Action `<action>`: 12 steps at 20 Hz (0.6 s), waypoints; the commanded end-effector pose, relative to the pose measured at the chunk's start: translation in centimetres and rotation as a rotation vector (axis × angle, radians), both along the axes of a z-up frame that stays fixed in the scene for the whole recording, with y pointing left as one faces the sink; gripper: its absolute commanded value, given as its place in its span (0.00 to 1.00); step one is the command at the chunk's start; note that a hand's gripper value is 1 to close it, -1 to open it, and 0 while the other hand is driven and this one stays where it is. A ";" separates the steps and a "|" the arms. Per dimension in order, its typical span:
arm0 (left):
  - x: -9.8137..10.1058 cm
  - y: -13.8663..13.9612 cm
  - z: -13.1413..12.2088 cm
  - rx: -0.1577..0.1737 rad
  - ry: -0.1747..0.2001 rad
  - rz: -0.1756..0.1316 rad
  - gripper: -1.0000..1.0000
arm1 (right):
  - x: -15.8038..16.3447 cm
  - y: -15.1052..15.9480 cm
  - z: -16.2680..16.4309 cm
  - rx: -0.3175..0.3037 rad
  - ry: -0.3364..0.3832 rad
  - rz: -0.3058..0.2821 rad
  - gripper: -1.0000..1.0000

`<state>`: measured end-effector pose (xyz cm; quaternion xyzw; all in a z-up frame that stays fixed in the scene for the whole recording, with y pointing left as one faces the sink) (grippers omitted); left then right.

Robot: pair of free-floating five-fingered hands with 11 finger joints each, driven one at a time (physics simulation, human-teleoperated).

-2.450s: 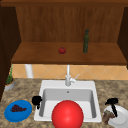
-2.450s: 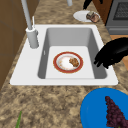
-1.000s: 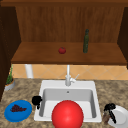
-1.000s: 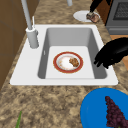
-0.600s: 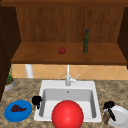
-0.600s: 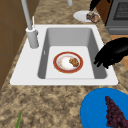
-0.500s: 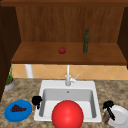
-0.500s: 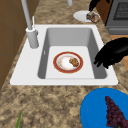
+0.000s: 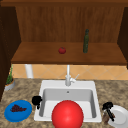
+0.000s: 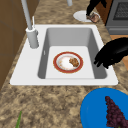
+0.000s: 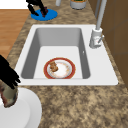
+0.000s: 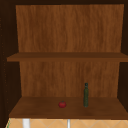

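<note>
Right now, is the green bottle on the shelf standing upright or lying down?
Upright. The green bottle stands on its base on the lower shelf, neck pointing straight up, right of a small red fruit.

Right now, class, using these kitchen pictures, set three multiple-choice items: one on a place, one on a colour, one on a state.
1. Where does the green bottle stand?
A. in the sink
B. on the shelf
C. on the blue plate

2. What colour is the rim of the plate in the sink?
A. red
B. green
C. yellow

3. What is the right hand doing?
A. pressing the tap
B. resting flat in the sink
C. reaching down to a brown food piece at the white plate

Answers: B, it stands beside the tomato; A, a red ring; C, fingers extend over it.
</note>
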<state>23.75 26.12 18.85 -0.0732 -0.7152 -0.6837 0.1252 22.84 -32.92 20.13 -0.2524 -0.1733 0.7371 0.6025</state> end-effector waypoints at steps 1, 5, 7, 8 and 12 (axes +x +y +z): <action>0.0 0.0 0.0 0.000 0.000 0.000 0.50 | 0.3 -0.8 -0.9 -0.015 0.029 0.038 0.00; 0.0 0.0 0.0 0.000 0.000 0.000 0.50 | 0.2 -1.6 -1.7 0.010 0.018 0.046 0.00; 0.0 0.0 0.0 0.000 0.000 0.000 0.50 | 0.3 -1.9 -2.0 0.031 0.010 0.060 0.00; 0.0 0.0 0.0 0.000 0.000 0.000 0.50 | 0.3 -1.9 -2.1 0.040 0.006 0.066 0.00; 0.0 0.0 0.0 0.000 0.000 0.000 0.50 | 0.3 -2.1 -2.7 0.067 -0.014 0.084 0.00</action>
